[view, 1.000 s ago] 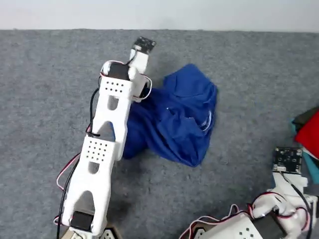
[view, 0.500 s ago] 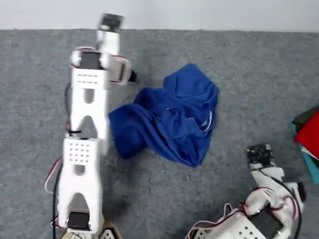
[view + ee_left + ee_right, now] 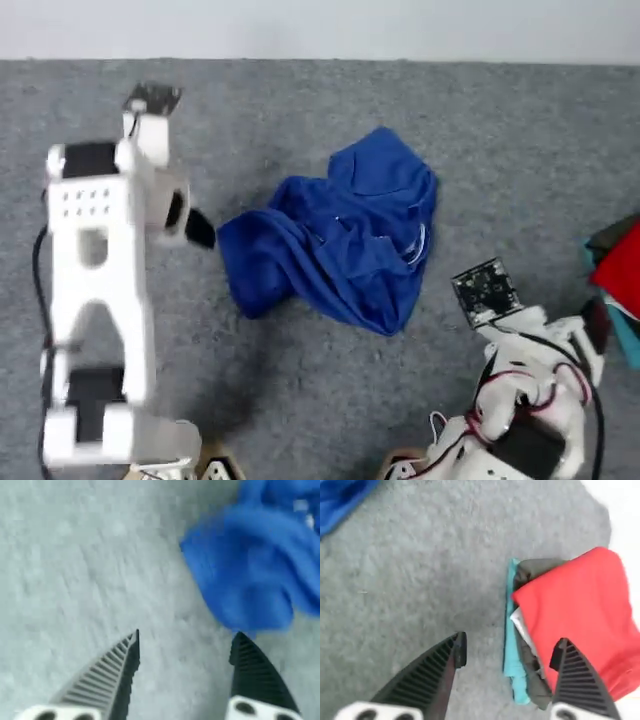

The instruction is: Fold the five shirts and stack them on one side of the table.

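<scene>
A crumpled blue shirt [image 3: 340,240] lies in a heap on the grey table [image 3: 480,130], near the middle. My left gripper [image 3: 197,228] sits just left of the shirt's near-left lobe, apart from it. In the left wrist view that gripper [image 3: 187,637] is open and holds nothing, with the blue shirt [image 3: 250,575] beyond its fingertips. My right gripper [image 3: 511,642] is open too, hovering over bare table beside a stack of folded shirts. A red shirt [image 3: 575,615] tops that stack, with dark grey [image 3: 532,572] and teal [image 3: 512,650] ones under it.
The stack of folded shirts [image 3: 615,268] sits at the table's right edge. A white wall strip [image 3: 320,28] borders the far side. The right arm's wrist [image 3: 520,370] is at the front right, below the blue shirt. Bare grey table lies between the shirt and the stack.
The left arm swung left, away from the blue shirt, whose left part now lies spread on the table. The right arm's wrist moved left and farther onto the table.
</scene>
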Available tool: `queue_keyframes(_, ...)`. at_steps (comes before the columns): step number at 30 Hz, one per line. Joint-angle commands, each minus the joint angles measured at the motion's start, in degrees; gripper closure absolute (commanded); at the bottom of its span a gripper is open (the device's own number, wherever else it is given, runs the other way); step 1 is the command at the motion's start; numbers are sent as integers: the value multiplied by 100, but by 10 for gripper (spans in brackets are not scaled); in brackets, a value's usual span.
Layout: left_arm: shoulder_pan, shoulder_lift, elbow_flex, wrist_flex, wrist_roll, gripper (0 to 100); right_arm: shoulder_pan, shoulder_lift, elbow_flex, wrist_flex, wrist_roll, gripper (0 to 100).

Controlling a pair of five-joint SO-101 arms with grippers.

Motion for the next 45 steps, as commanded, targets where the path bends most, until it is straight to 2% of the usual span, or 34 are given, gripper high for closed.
queue_keyframes(1,-44,-1512,1376,114,-79,718,-145,1305,-1099,-127,-387,715)
queue_keyframes(5,-53,-1556,1727,114,255,717,-673,3662,-2840,673,-1618,715)
queue_keyframes(10,-53,-1565,1754,105,554,717,-2475,6457,-5574,2492,-3165,718)
queue_keyframes(12,-88,-1565,1771,141,607,717,-3178,7257,-6593,3020,-3411,718)
queue_keyframes(15,-237,-1574,1771,141,607,717,-3943,7767,-7613,3011,-3473,718)
queue_keyframes(20,-598,-1565,1771,141,607,717,-4734,8224,-8088,3002,-3446,718)
queue_keyframes(27,-695,-1574,2053,141,607,717,-4743,9815,-7525,2993,-3429,725)
queue_keyframes(29,-695,-1591,2211,141,607,717,-4743,10105,-7552,2993,-3191,780)
queue_keyframes(33,-695,-1600,2352,141,607,717,-4752,10387,-7560,2958,-2558,963)
queue_keyframes(35,-695,-1600,2352,141,607,717,-4708,10404,-7534,2993,-2189,990)
queue_keyframes(39,-703,-1600,2352,141,598,717,-4189,10229,-7552,3002,-1996,989)
queue_keyframes(43,-695,-1600,2352,141,598,717,-3354,9930,-7534,3002,-1908,989)
queue_keyframes(45,-677,-1591,2352,141,598,717,-2862,9815,-7525,3011,-1547,989)
